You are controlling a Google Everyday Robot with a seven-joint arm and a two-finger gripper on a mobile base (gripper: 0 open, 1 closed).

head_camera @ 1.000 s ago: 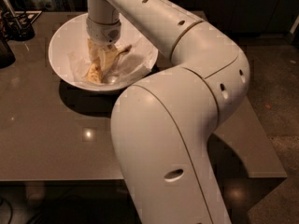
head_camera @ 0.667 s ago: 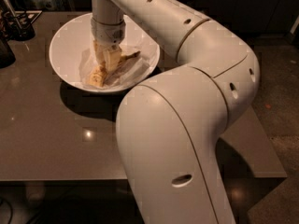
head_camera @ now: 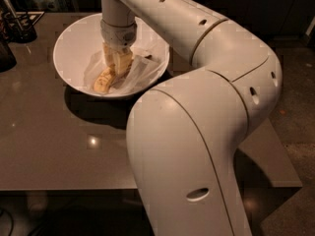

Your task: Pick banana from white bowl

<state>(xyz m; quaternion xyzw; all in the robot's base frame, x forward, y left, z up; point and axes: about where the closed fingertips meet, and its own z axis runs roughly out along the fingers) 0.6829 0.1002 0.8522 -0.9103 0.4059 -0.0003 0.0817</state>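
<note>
The white bowl (head_camera: 74, 43) stands on the brown table at the upper left. Inside it the yellow, brown-speckled banana (head_camera: 103, 81) lies on crumpled white paper (head_camera: 140, 73). Its lower end points to the front left, and its upper end shows to the right of my gripper. My gripper (head_camera: 118, 63) reaches straight down into the bowl from the wrist (head_camera: 118, 31) and sits right on the banana's upper part.
My large white arm (head_camera: 197, 132) fills the middle and right of the view and hides much of the table (head_camera: 44, 146). Dark objects (head_camera: 15, 26) stand at the table's far left corner. The table's front edge runs along the bottom, with dark floor at the right.
The gripper stays down in the bowl over the banana. The arm's elbow has swung a little to the right. The banana has shifted a little to the right.
</note>
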